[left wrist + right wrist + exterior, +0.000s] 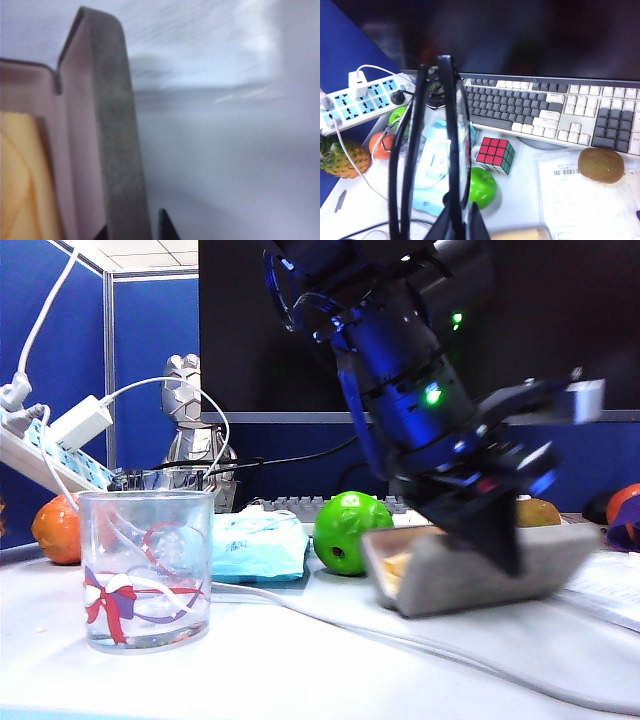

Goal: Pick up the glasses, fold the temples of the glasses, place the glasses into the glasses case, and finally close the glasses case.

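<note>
Glasses [451,150] with a thin black frame are held upright in the right wrist view, pinched at their lower edge by the right gripper [457,222], whose fingers are closed on the frame; the temples [402,165] are seen lying close alongside the lenses. At the far left of the exterior view, a white power strip [40,455] is seen on a slant, with an orange fruit [58,530] below it. A clear drinking glass [146,570] printed with a red-purple ribbon is set on the white table [300,670], nearest the camera. A light-blue tissue pack [258,545] is placed just behind it, and a green apple [350,530] sits beside the pack. Further right, the glasses case [470,575] is seen open on the table, grey outside and pale inside, its image blurred. The left gripper [495,525] is lowered onto the case, one dark finger in front of its grey wall. In the left wrist view, the wall of the case is between the two dark fingertips [167,227], and a yellow cloth [22,185] is seen inside the case. A keyboard [555,112], a puzzle cube [495,155] and a brown kiwi [601,165] are shown in the right wrist view.
</note>
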Robot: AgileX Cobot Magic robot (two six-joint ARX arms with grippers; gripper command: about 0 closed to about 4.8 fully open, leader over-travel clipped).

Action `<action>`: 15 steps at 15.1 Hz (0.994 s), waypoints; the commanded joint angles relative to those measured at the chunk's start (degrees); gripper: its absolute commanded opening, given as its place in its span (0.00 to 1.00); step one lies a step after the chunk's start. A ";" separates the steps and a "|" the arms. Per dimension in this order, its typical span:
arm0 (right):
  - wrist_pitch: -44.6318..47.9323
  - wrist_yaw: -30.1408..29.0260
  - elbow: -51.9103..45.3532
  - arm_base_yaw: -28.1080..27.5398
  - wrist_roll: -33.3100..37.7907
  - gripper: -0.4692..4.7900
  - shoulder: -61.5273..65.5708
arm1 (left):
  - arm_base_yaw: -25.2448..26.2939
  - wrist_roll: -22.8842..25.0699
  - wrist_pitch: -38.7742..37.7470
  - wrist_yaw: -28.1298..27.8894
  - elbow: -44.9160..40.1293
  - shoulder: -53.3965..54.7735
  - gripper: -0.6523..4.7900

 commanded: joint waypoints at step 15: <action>0.96 -0.28 0.22 0.02 0.00 0.08 0.57 | -0.92 -6.95 -0.50 8.48 0.15 -4.79 0.76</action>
